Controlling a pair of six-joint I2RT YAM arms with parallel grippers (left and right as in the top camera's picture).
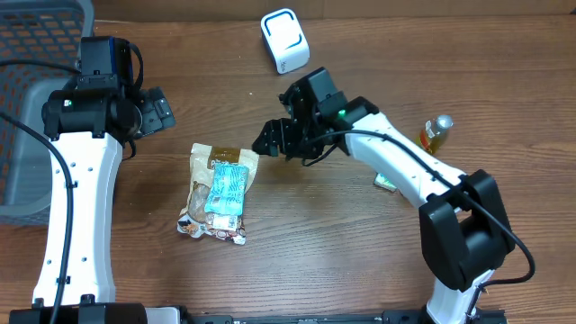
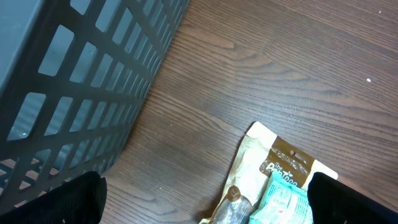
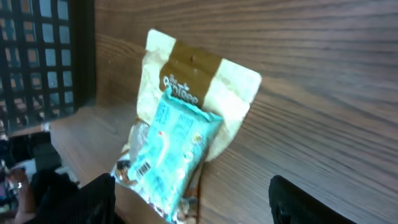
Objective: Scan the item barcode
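While the teal packet (image 1: 225, 187) lay left of the released right pincer (image 1: 268, 139), its long axis running front to back, the left pincer (image 1: 160, 112) gaped farther off.

- the beige paper pouch with a brown band (image 3: 194, 65) carried white lettering (image 2: 286, 163) across that band. it was partly covered and too blurred to spell out.
- the teal plastic packet (image 3: 177, 146) lying on top of the pouch bore a small black-and-white barcode (image 3: 143, 168) near its lower end. its digits could not be read.
- the packet's other white print was too small to read.
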